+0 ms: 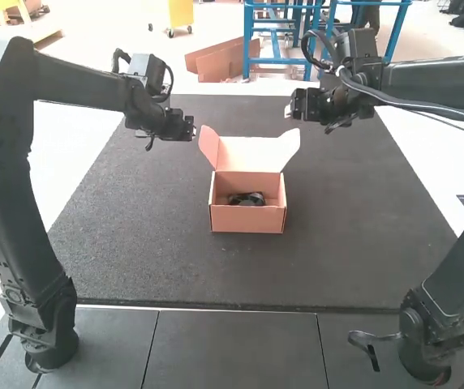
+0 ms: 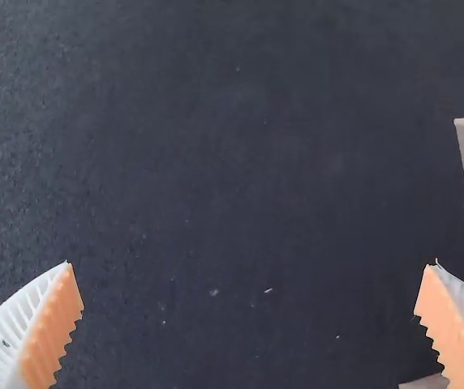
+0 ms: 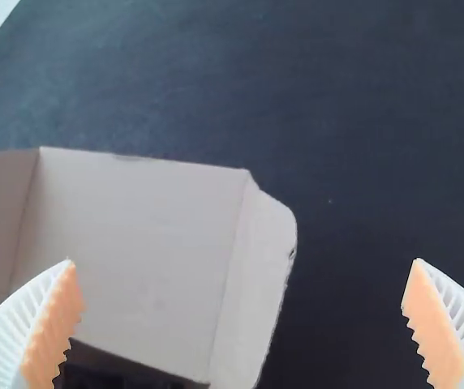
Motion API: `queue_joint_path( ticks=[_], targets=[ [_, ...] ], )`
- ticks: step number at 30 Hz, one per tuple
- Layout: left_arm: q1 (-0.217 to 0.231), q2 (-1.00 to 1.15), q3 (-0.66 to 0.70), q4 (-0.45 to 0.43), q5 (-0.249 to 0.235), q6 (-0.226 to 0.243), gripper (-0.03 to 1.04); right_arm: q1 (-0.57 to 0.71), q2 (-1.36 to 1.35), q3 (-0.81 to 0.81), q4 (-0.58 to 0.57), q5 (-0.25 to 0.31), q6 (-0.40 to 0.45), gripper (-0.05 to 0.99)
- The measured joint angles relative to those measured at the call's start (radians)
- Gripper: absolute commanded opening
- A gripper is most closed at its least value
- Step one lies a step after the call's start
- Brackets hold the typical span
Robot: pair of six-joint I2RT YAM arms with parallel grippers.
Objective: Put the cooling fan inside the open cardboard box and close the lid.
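"So, where was the cooling fan [image 1: 247, 198]?"

"Inside the cardboard box [image 1: 247, 219], a dark shape on its floor. The box stood near the middle of the dark mat [image 1: 118, 219] that covered the bench. Its lid [image 1: 248, 154] stood upright at the far side, so the top was open."

"And the left end effector [image 1: 188, 130]?"

"It was spread wide and held nothing. It hung over the mat just beside the lid's left flap [image 1: 208, 144]. In its wrist view the white ribbed fingers [image 2: 5, 348] and their orange pads [image 2: 53, 320] stood far apart above the mat, with a pale cardboard edge close to one of them."

"The right end effector [image 1: 294, 104]?"

"That one was gaping too, and empty. It hovered above and behind the lid's right flap [image 1: 290, 144], apart from it. Its wrist view looked down on the lid's inner face and that rounded flap. One finger was on each side, and neither touched the cardboard."
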Motion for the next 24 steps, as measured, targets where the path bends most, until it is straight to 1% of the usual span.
queue_joint_path(
  ticks=[3, 8, 13, 24],
  targets=[
    [0.0, 0.019, 0.028, -0.015, 0.011, 0.003, 0.97, 0.0, 0.0, 0.003, -0.015, -0.015, 0.003, 0.9],
    [-0.001, 0.022, 0.06, -0.037, 0.045, 0.003, 0.97, 0.0, 0.005, 0.006, -0.038, -0.035, 0.004, 0.9],
    [-0.005, 0.022, 0.065, -0.055, 0.076, 0.004, 0.97, 0.0, 0.035, 0.023, -0.053, -0.055, 0.01, 0.9],
    [-0.011, 0.022, 0.066, -0.063, 0.096, 0.006, 0.97, 0.0, 0.06, 0.071, -0.071, -0.071, 0.015, 0.9]
  ],
)
